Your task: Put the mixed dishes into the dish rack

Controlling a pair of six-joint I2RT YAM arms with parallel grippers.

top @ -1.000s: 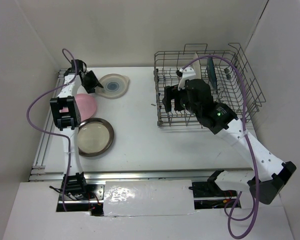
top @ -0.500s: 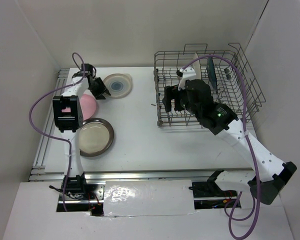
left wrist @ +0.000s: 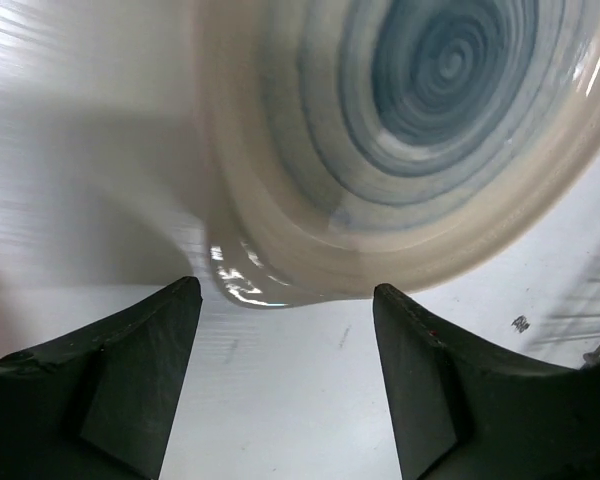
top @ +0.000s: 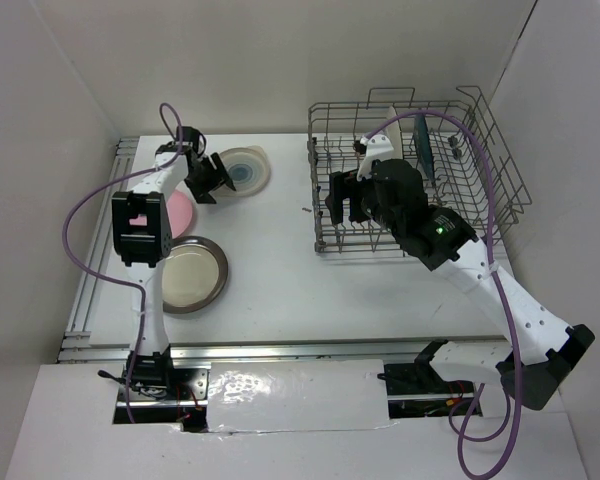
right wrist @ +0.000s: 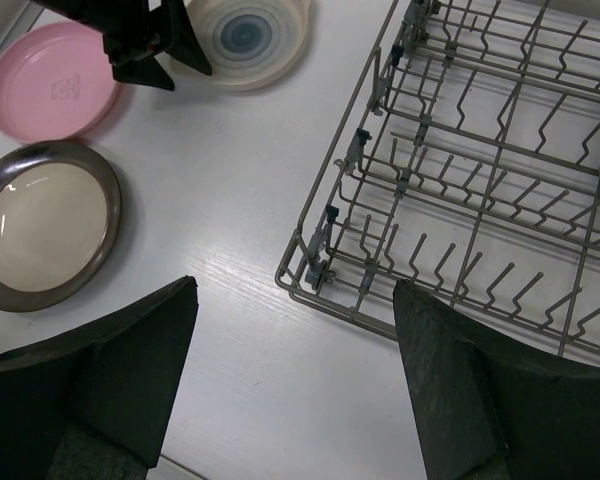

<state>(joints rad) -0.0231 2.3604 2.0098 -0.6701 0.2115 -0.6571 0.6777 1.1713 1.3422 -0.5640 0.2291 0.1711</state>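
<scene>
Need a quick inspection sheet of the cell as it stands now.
Surface: white table, no spills seen.
Job's things: blue-centre plate, pink plate, brown-rimmed plate flat on table, left; teal plate upright in dish rack, right.
Clutter: dark speck beside rack.
Grippers: left gripper open, blue-centre plate's rim between its fingers; right gripper open, empty, above rack's near-left corner.
Cables: left purple cable, right purple cable loop off arms; right one arcs over rack.
Surroundings: white walls; nothing else seen.
</scene>
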